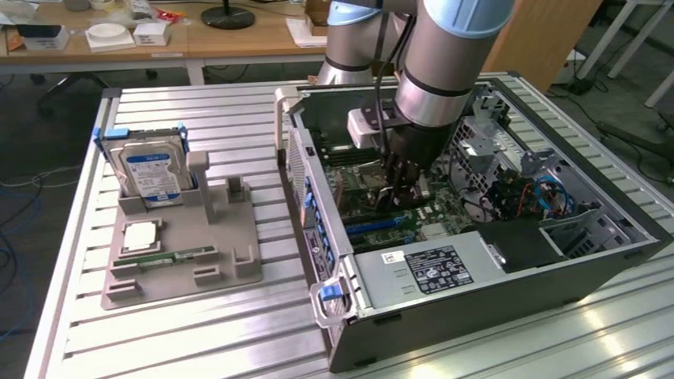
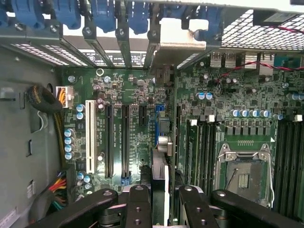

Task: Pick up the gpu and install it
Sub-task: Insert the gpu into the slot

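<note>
Black gripper [image 2: 161,192] fingers [image 2: 138,209] clench the gpu [image 2: 161,159], which is seen edge-on and stands upright over the green motherboard [image 2: 133,90]. It sits between the long black slots and the memory sockets; whether it is seated in a slot I cannot tell. In the exterior view, beyond the power supply [image 1: 443,268], the arm [image 1: 447,63] reaches steeply down into the open computer case [image 1: 506,276], wrist near vertical. Well apart, on the exterior view's left, a grey tray [image 1: 226,245] holds a hard drive [image 1: 153,170].
</note>
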Robot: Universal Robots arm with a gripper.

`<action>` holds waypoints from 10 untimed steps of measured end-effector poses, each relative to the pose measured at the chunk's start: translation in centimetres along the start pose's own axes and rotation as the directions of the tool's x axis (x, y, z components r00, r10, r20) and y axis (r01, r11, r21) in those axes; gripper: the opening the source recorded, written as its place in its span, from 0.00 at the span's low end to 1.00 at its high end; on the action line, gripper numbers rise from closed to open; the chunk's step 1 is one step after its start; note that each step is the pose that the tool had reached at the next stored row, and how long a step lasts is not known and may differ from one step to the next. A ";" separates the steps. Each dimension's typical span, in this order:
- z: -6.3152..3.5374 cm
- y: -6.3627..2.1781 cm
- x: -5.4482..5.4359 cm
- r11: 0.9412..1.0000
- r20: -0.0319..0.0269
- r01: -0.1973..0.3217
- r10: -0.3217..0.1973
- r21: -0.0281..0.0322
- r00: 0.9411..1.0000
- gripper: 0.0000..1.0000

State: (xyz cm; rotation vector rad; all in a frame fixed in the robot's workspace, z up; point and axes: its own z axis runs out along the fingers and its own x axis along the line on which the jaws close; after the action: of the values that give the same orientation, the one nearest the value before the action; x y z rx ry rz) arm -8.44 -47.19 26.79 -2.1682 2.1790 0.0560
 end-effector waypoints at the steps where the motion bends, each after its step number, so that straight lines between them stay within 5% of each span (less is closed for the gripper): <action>1: 0.08 0.02 0.0 1.000 0.000 0.000 0.000 0.000 1.000 0.27; 10: 0.97 0.32 0.0 1.000 0.000 -0.006 0.006 0.000 1.000 0.27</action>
State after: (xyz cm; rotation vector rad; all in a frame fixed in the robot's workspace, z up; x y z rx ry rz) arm -8.73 -47.12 25.81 -2.1618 2.1853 0.0558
